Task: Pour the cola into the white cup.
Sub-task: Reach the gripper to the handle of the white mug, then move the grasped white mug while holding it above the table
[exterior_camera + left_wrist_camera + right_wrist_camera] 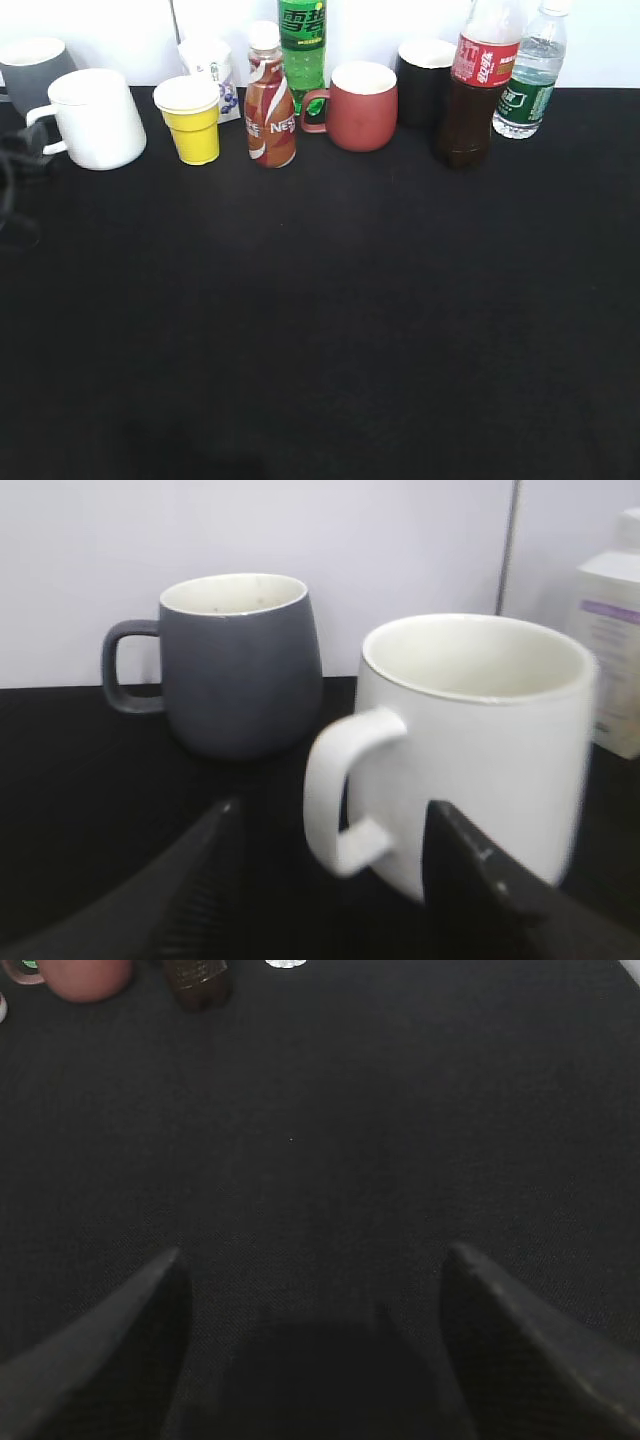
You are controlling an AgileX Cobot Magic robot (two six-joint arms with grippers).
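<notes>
We see the cola [478, 90] standing upright at about one o'clock on the black counter [330, 320], a tall clear bottle with a red, white-lettered label and dark brown liquid below it. The white cup [98, 118] sits upright far off at ten o'clock, a wide plain ceramic mug, empty inside, with its loop handle [340, 795] turned leftward.

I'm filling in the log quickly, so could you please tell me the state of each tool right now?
Left tool: open, holding nothing, at the handle of the large white ceramic mug.
Right tool: open, empty.
</notes>
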